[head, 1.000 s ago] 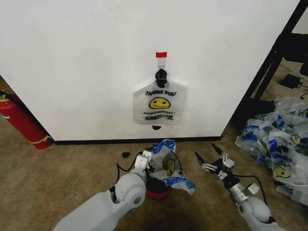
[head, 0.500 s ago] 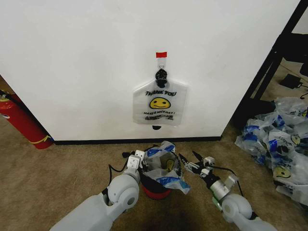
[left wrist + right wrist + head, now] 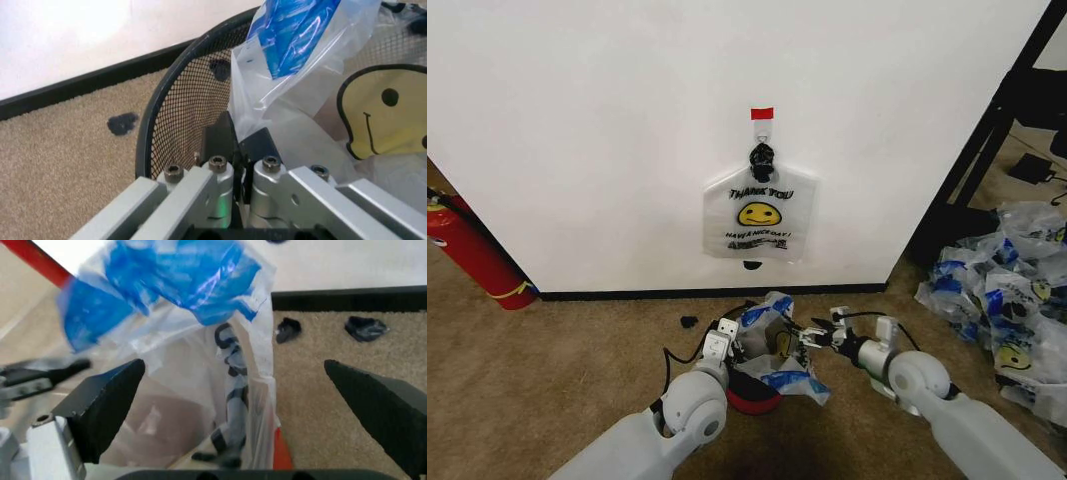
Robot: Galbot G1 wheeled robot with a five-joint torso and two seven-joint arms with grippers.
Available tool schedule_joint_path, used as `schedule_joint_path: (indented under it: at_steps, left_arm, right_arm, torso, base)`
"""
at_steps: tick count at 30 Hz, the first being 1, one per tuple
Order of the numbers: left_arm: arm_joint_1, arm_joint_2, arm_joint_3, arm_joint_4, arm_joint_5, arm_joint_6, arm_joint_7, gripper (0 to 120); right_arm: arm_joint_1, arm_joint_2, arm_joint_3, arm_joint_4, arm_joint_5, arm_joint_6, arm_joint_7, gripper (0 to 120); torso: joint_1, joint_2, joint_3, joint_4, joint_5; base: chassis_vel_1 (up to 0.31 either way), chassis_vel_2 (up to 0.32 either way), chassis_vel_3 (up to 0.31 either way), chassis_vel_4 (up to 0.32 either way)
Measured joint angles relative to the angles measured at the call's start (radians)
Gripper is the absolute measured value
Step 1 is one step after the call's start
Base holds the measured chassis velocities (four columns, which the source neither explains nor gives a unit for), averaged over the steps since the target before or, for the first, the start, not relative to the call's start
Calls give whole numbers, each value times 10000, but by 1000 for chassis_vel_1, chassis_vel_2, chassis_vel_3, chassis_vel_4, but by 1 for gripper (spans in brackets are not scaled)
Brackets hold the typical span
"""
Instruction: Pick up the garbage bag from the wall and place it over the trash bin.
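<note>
Brown carpet meets the wall (image 3: 577, 120), where a second bag hangs. The garbage bag (image 3: 779, 345) sits crumpled in the trash bin (image 3: 749, 395). Left gripper (image 3: 725, 340) pinches its left edge; right gripper (image 3: 804, 335), spread (nearer than half a second ago), straddles its right edge.

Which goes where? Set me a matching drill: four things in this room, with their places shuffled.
Things:
1 bin
2 extinguisher
3 heap of bags
4 tape

Places:
a on the wall, above the hook
b far right, on the carpet
c on the carpet below the hook, a bag in it
d far left, against the wall

Pairs: 1-c, 2-d, 3-b, 4-a
</note>
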Motion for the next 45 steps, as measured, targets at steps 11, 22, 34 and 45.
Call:
schedule_joint_path:
  at_steps: [11,22,34,45]
  left_arm:
    - [76,96,-27,-130,86,-80,93,0]
    - [145,158,-60,-242,143,-108,93,0]
    - [303,140,-57,-400,208,-124,119,0]
    - [792,131,-39,-918,1017,-235,456,0]
  right_arm:
    - [1116,365,-940,19,24,-2197,2098,100]
    - [972,543,-602,31,176,-3212,2010,82]
    - [757,894,-736,244,425,-2755,3141,41]
    - [367,1259,-1252,905,844,-928,5360,0]
  torso:
    - [0,0,0,1,-2]
    - [-2,0,-2,-2,-4]
    - [-2,1,-3,-4,-8]
    - [-1,0,2,5,5]
  base:
    - [0,0,0,0]
    - [0,0,0,0]
    - [0,0,0,0]
    - [0,0,0,0]
